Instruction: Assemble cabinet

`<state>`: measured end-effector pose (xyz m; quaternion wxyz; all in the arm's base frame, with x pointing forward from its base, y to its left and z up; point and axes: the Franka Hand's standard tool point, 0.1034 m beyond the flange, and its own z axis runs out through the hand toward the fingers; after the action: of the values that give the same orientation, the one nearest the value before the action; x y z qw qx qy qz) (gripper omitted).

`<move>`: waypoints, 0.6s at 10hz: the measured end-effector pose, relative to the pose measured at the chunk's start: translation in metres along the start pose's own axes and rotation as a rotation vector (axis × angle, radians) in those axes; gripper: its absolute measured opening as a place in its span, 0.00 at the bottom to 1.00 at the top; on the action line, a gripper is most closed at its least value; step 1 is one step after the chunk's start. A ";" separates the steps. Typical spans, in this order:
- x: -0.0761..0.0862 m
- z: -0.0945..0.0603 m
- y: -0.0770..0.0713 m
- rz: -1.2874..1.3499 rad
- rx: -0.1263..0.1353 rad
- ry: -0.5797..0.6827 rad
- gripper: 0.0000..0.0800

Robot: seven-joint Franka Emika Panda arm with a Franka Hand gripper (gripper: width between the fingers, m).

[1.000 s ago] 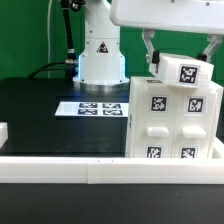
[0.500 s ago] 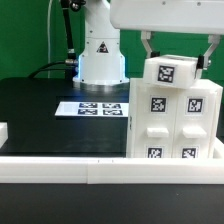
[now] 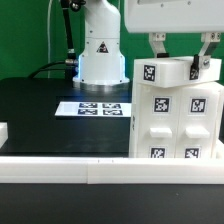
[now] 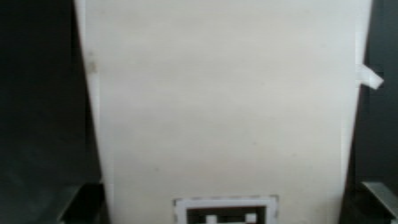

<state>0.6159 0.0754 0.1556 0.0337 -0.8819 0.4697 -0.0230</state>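
The cabinet, a large white boxy body with square tags and recessed front panels, stands on the black table at the exterior view's right. My gripper is directly above it, shut on a small white tagged block that rests at the cabinet's top. The block sits nearly level, with a dark finger on each side. In the wrist view the block's white face fills the picture, with one tag near my gripper. The dark fingertips flank it.
The marker board lies flat on the black table in front of the robot's white base. A low white wall runs along the table's near edge. A small white piece shows at the left edge.
The gripper has stayed at the same spot with the block. The block has turned sideways, staying nearly level, on the cabinet's top.
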 end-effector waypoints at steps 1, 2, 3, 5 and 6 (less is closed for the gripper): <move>-0.001 0.000 0.000 0.024 0.002 -0.003 0.70; -0.002 0.000 -0.001 0.083 0.005 -0.009 0.70; -0.003 0.000 -0.001 0.134 0.007 -0.015 0.70; -0.005 0.001 -0.003 0.280 0.017 -0.022 0.70; -0.006 0.001 -0.003 0.398 0.045 -0.011 0.70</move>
<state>0.6147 0.0821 0.1545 0.0599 -0.7709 0.6338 -0.0214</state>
